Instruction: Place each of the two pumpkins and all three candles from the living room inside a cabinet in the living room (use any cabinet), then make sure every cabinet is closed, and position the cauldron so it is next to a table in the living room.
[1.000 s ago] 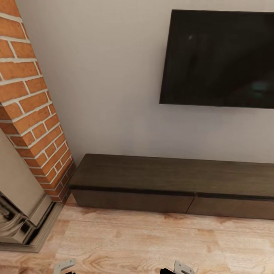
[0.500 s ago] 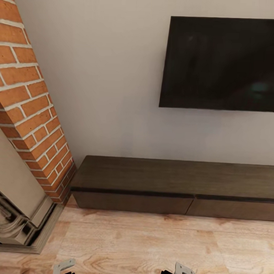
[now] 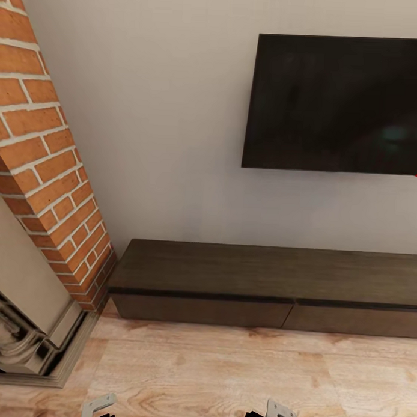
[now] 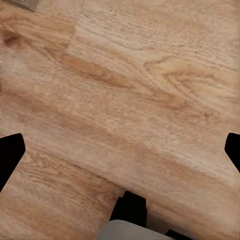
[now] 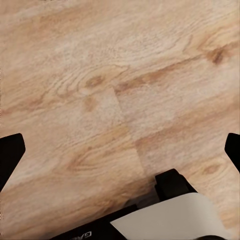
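Left arm: you hold it low in front of you, over the wood floor (image 3: 215,371); in the head view just its pale bracket shows.
Left gripper (image 4: 120,150): pointed down at the floor, its two black fingertips (image 4: 10,150) set wide apart with bare boards between them.
Right arm: low over the same floor, level with your left.
Right gripper (image 5: 120,150): aimed at the floor, fingertips (image 5: 10,152) spread wide, holding nothing.
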You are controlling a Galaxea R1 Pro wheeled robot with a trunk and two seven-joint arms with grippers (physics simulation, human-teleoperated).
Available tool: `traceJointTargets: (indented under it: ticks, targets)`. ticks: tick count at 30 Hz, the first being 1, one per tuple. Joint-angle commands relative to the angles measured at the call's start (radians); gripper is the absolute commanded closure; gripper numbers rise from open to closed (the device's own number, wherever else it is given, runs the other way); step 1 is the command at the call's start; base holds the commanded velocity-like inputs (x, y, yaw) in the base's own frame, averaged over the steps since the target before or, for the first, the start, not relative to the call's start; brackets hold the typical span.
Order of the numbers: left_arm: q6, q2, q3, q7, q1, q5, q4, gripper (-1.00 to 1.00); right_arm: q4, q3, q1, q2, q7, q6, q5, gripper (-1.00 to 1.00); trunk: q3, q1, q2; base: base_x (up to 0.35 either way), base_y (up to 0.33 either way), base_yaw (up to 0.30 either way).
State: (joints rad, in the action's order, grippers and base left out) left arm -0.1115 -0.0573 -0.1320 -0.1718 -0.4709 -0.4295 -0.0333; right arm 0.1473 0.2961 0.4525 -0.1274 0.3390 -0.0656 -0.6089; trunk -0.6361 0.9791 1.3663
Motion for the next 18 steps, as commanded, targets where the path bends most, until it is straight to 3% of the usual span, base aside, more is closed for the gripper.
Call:
traceJointTargets:
  ticks: [1,18]
  targets:
    - [0.0,0.0,0.0,0.0,0.0,0.0,0.0,-1.0,0.0,0.0,0.0,0.0,0.0,0.0,0.0,-1.0,0.003,-0.004,-0.007,0.0,0.0,0.0]
    - [0.007,0.002,0.0,0.0,0.0,0.0,0.0,-1.0,0.0,0.0,0.0,0.0,0.0,0.0,0.0,-1.0,0.057,-0.069,-0.126,0.0,0.0,0.0]
